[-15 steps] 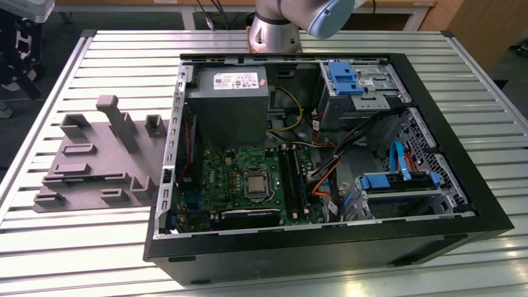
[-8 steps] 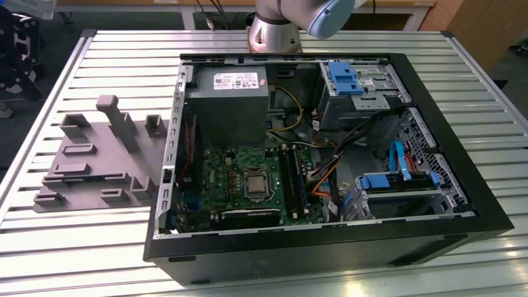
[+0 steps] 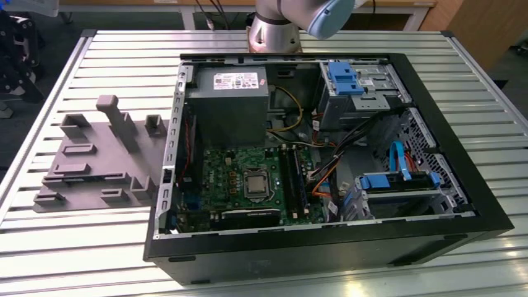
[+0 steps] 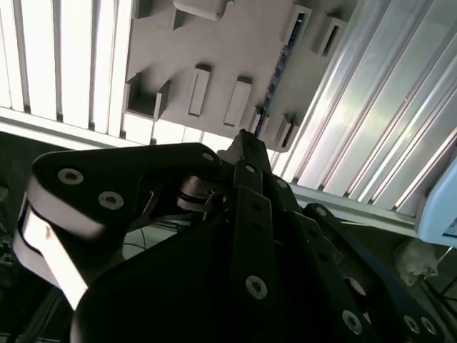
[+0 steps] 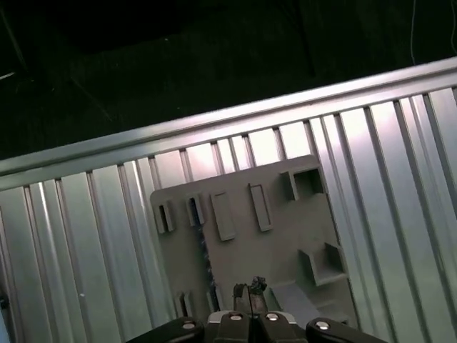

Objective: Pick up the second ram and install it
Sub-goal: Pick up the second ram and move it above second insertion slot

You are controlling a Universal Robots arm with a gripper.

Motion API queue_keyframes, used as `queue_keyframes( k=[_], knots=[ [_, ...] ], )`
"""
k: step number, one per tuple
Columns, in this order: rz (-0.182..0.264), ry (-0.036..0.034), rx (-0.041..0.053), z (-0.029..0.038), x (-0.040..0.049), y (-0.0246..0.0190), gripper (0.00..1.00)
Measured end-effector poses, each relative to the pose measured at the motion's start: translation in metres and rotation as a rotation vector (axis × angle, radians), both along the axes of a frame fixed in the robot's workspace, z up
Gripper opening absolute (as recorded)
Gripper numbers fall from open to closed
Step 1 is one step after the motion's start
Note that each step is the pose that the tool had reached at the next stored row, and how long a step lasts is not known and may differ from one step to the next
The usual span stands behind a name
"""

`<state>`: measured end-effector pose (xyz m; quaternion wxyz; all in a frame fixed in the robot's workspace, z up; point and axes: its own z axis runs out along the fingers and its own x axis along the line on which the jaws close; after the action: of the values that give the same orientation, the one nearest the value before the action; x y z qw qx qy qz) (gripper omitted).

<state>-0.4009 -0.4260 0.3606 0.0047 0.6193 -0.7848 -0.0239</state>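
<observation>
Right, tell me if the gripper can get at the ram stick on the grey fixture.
Probably yes: the gripper hangs above the grey fixture, and the second ram stands on edge there with nothing over it.

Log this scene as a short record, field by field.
end effector: over the fixture, near the ram, not holding it
ram: on edge in the fixture's holders, not yet picked up
fixture: grey, on the table, to the exterior view's left of the case
case: open, motherboard exposed
table: slatted metal
</observation>
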Motion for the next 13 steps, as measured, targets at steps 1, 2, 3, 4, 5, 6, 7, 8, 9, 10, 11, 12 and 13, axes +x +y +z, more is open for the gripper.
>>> queue_keyframes(
  k=[1,2,3,4,5,6,7,8,9,10,11,12,13],
  knots=[
    [0.018,0.0000,0.0000,-0.0004,0.0000,0.0000,0.13],
    [0.036,0.0000,0.0000,-0.0009,0.0000,0.0000,0.13],
    [0.054,0.0000,0.0000,-0.0013,0.0000,0.0000,0.13],
    [0.071,0.0001,-0.0001,-0.0016,0.0000,0.0000,0.13],
    [0.087,0.0001,-0.0001,-0.0020,0.0000,0.0000,0.13],
    [0.099,0.0002,-0.0001,-0.0021,-0.0001,-0.0001,0.13],
    [0.107,-0.0001,0.0000,-0.0022,-0.0005,-0.0002,0.13],
    [0.111,-0.0001,0.0000,-0.0022,-0.0009,-0.0004,0.13],
    [0.111,-0.0002,-0.0001,-0.0022,-0.0009,-0.0004,0.13],
    [0.111,-0.0002,0.0000,-0.0022,-0.0009,-0.0004,0.13],
    [0.111,-0.0002,0.0000,-0.0022,-0.0009,-0.0004,0.13],
    [0.111,-0.0002,0.0000,-0.0022,-0.0009,-0.0004,0.13],
    [0.111,-0.0002,-0.0001,-0.0022,-0.0008,-0.0004,0.14]
  ],
)
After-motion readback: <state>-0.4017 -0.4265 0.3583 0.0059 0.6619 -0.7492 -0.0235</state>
